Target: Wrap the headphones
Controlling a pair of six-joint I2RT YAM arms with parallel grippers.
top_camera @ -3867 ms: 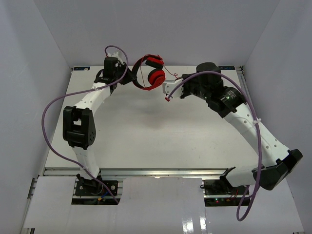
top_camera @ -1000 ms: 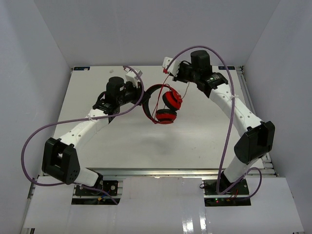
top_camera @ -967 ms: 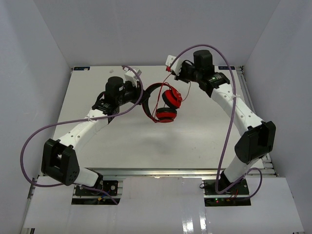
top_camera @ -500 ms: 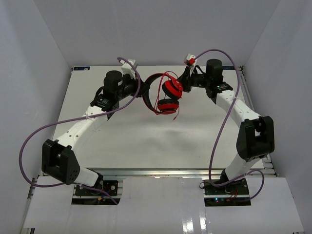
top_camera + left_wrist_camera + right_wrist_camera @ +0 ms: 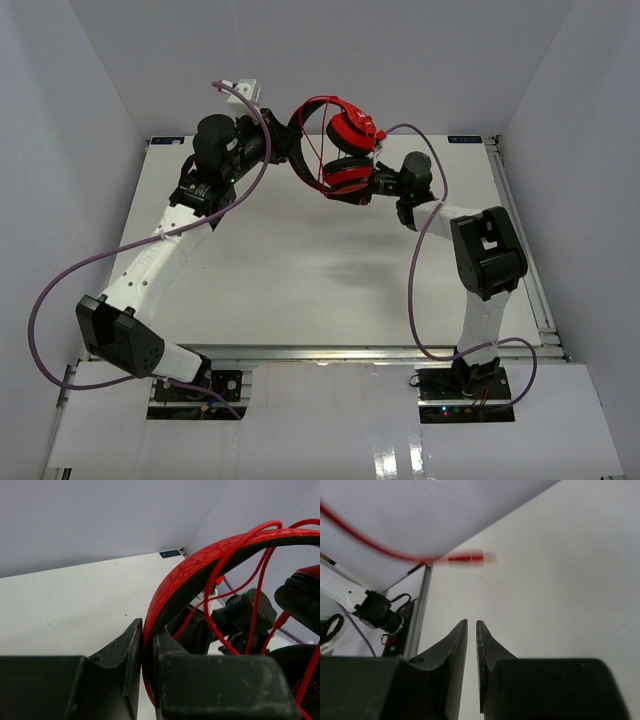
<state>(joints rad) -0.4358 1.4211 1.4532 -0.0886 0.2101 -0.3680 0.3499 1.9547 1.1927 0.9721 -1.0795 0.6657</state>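
The headphones (image 5: 345, 150) hang in the air at the back of the table, red ear cups one above the other. My left gripper (image 5: 283, 143) is shut on the black-and-red headband (image 5: 200, 565), which is pinched between its jaws (image 5: 149, 645). The thin red cable (image 5: 257, 595) runs in loops over the headband and ear cups. My right gripper (image 5: 372, 187) sits low, just right of and below the lower ear cup. Its jaws (image 5: 472, 625) are almost together with nothing between them. The cable's plug end (image 5: 470, 557) shows blurred above them, free of the fingers.
The white table (image 5: 300, 270) is walled by grey panels on three sides. A metal rail (image 5: 417, 610) runs along the table's edge beside the right gripper. Purple arm cables (image 5: 110, 255) loop out at the left and right (image 5: 415, 300).
My left gripper has lifted the headphones up and toward the back wall. My right arm has folded down under the ear cups, and the cable end it held is out of its jaws.
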